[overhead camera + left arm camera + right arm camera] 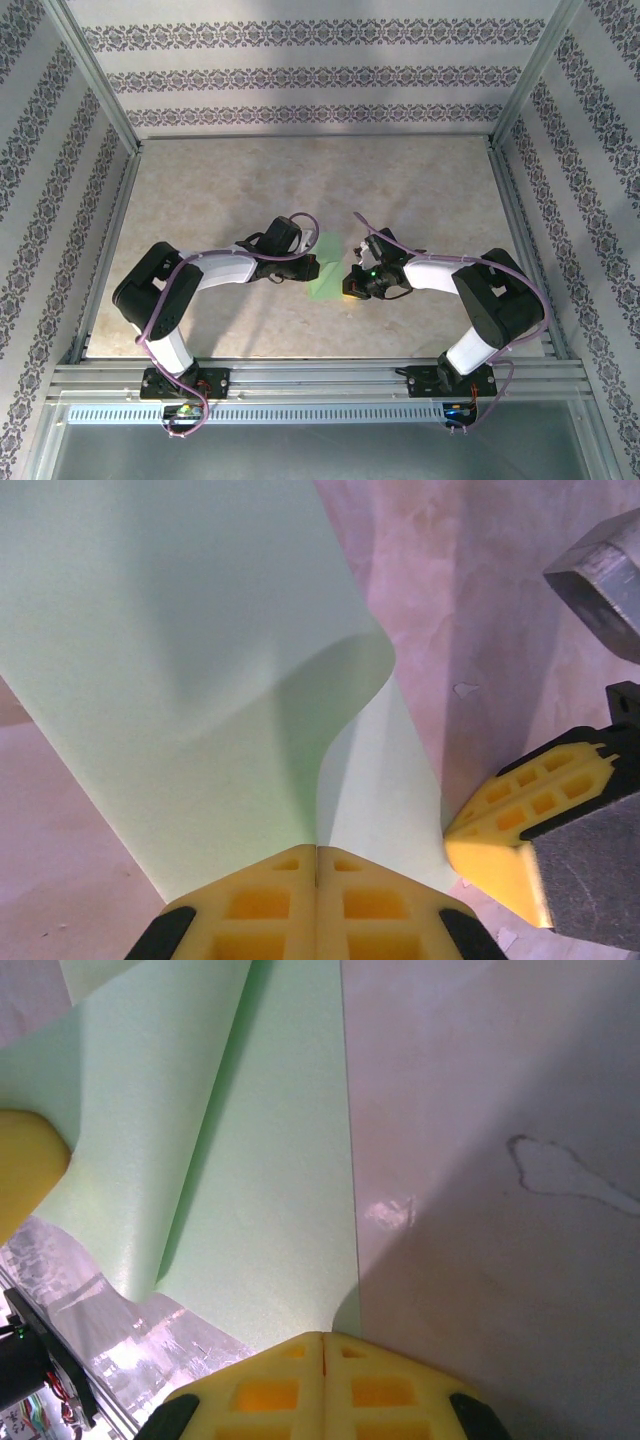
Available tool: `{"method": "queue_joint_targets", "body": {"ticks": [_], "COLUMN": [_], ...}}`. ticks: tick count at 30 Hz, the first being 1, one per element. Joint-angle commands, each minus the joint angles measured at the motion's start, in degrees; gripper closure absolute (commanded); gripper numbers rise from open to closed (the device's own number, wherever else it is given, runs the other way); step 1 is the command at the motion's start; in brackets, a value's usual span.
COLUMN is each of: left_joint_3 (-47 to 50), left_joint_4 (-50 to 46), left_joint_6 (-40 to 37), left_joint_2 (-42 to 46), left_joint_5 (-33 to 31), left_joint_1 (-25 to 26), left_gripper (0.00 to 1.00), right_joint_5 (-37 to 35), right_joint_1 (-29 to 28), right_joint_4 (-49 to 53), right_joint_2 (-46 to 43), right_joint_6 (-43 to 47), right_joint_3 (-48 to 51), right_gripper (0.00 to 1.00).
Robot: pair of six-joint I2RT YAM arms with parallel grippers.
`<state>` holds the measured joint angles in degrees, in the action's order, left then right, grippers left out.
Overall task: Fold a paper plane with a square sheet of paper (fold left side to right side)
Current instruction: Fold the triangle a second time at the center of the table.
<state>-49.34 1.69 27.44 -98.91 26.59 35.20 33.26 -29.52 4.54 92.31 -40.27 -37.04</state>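
Paper [325, 270], its edges partly hidden, curls up from the left gripper [317, 853] pinching its 9 o'clock edge; right gripper [322, 1338], closed, touches the 5 o'clock corner.

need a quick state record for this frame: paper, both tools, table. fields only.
paper: square sheet of paper, pale green, one side lifted and curled over, not pressed flat
left tool: left tool shut, pinching the lifted part of the sheet
right tool: right tool shut, tips at the sheet's edge; whether it grips is unclear
table: table, pale marbled top, sheet near its middle between the arms
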Motion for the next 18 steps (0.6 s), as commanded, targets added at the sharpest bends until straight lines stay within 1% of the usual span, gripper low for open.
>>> {"method": "queue_joint_targets", "body": {"ticks": [1, 9, 18], "left_joint_3": [0.06, -0.88, -0.93], "left_joint_4": [-1.26, -1.76, -0.94], "left_joint_6": [-1.92, -3.57, -3.71], "left_joint_2": [-1.13, -2.42, -2.64], "left_joint_5": [0.68, -0.48, -0.13], "left_joint_1": [-0.92, -1.78, -2.42], "left_gripper": [0.99, 0.99, 0.99], "right_joint_5": [-3.55, -3.46, -3.46], "right_joint_1": [-0.8, -0.78, -0.78], "right_joint_4": [3.73, 3.93, 3.73], "right_joint_2": [2.26, 2.56, 2.87], "right_joint_6": [0.94, 0.98, 0.98], "right_joint_3": [0.3, 0.21, 0.21], "right_gripper": [1.0, 1.0, 1.0]}}
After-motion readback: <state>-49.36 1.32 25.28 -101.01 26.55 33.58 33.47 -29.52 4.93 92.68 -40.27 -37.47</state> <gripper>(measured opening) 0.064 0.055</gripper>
